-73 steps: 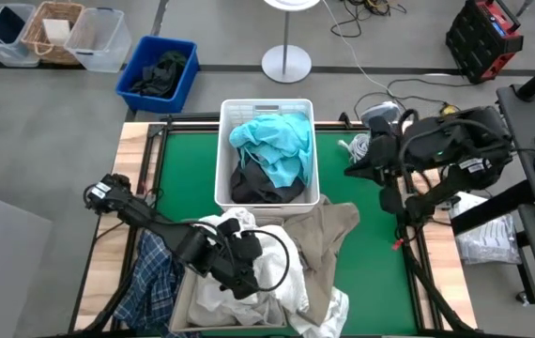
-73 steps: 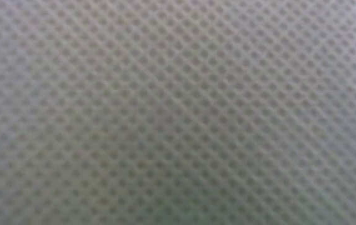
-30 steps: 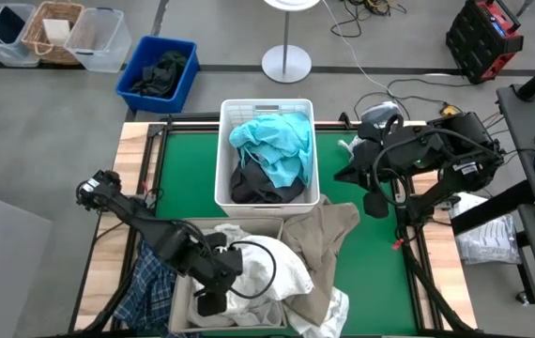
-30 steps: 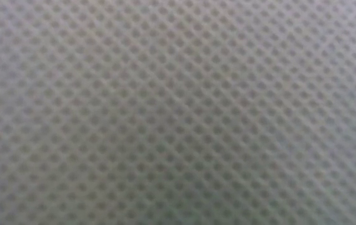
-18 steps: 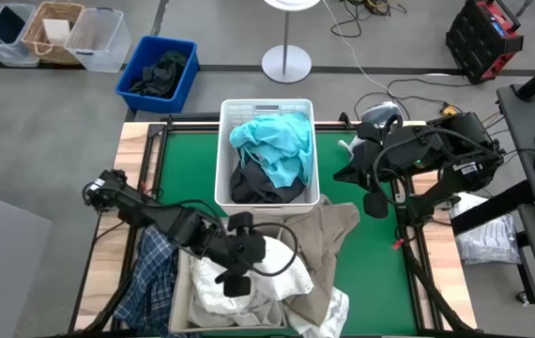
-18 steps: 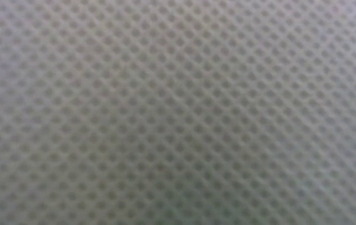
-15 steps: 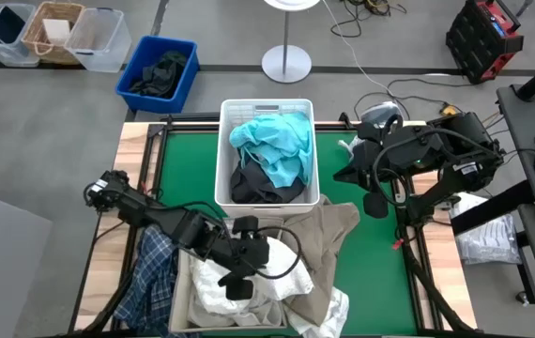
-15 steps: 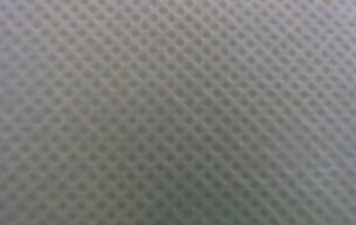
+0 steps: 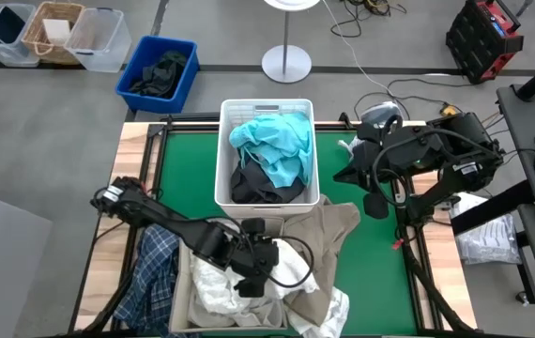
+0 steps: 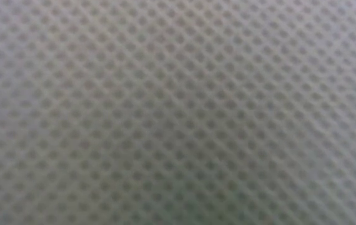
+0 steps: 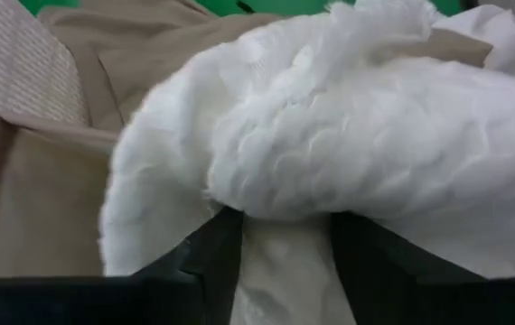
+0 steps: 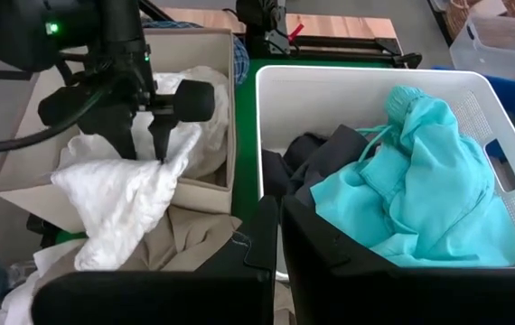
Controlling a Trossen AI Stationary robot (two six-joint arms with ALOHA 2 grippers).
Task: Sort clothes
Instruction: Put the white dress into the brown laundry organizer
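Plaid shirt (image 9: 150, 272): we see one blue-and-white checked garment hanging over the table's near left edge, beside the beige box (image 9: 181, 305).
White clothes (image 9: 239, 291): a rumpled heap fills the beige box and spills over its right wall; we cannot count the separate pieces.
Left gripper (image 9: 252, 282): we see it over the heap in the box. Its wrist camera shows the two fingers (image 11: 210, 257) parted with a strip of white fabric (image 11: 348, 153) between them; the right wrist camera shows the tips at a fluffy white garment (image 12: 126, 203) draped over the box wall. We cannot tell whether the fingers are pinching it.
Beige garment (image 9: 328, 239): one, spread on the green mat (image 9: 361, 272) just right of the box and touching the white basket (image 9: 222, 150).
Basket contents: one teal garment (image 9: 272, 141) lies on top of one dark grey garment (image 9: 263, 188), both inside.
Right gripper (image 9: 374, 202): we see it at the table's right edge, well apart from the clothes, fingers pressed together on nothing.
Low view: only a dotted mesh surface (image 10: 178, 112) fills it, so it shows us none of the above.
Blue bin (image 9: 136, 89): one, on the floor beyond the table.
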